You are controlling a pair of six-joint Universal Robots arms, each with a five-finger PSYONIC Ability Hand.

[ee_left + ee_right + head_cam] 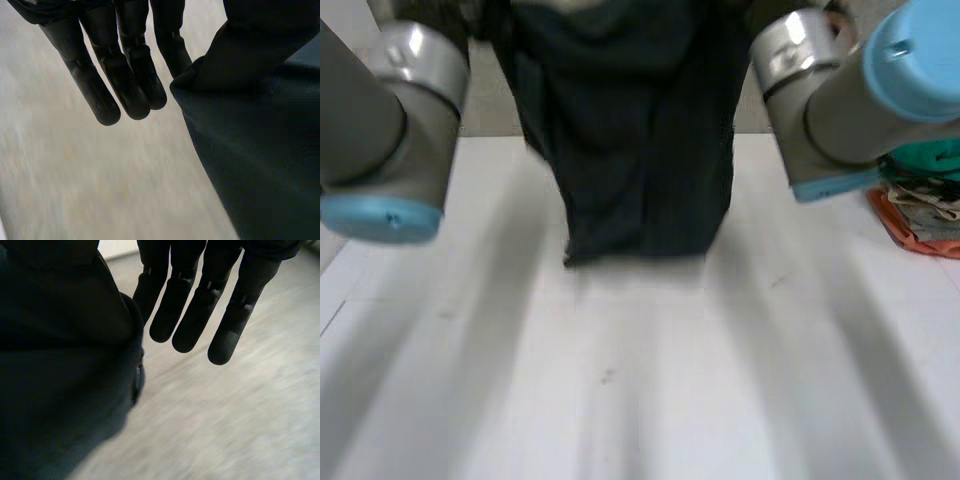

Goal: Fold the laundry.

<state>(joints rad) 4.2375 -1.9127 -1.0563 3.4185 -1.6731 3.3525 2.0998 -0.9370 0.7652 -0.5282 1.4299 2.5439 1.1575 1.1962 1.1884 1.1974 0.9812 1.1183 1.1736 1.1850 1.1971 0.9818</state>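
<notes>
Dark garment (640, 150) hangs upper centre of the head view, strung between left arm (380, 130) at upper left and right arm (850, 90) at upper right. Its lower edge sits at or just above the white table (640, 400); contact not clear. It is held high, I judge, so its own weight pulls it straight before it is laid flat.

Left hand (125, 60): fingers (102, 102) straight, slightly fanned and, all but the one nearest the thumb, clear of the cloth. The garment bunches just beside the finger nearest the thumb, and the pinch looks to sit there, against the thumb.

Right hand (200, 295): the mirror case. Fingers (225, 345) are straight and slightly fanned, with the cloth gathered on the thumb side and draped below the palm.

Holding by thumb-side pinches at two upper points leaves the remaining fingers free and keeps the panel wide — a sensible hold for spreading.

Heaped laundry (920, 195), green and orange, lies at the right edge of the head view, well apart from the hanging piece.

Judgement: early stage, no fold made yet
</notes>
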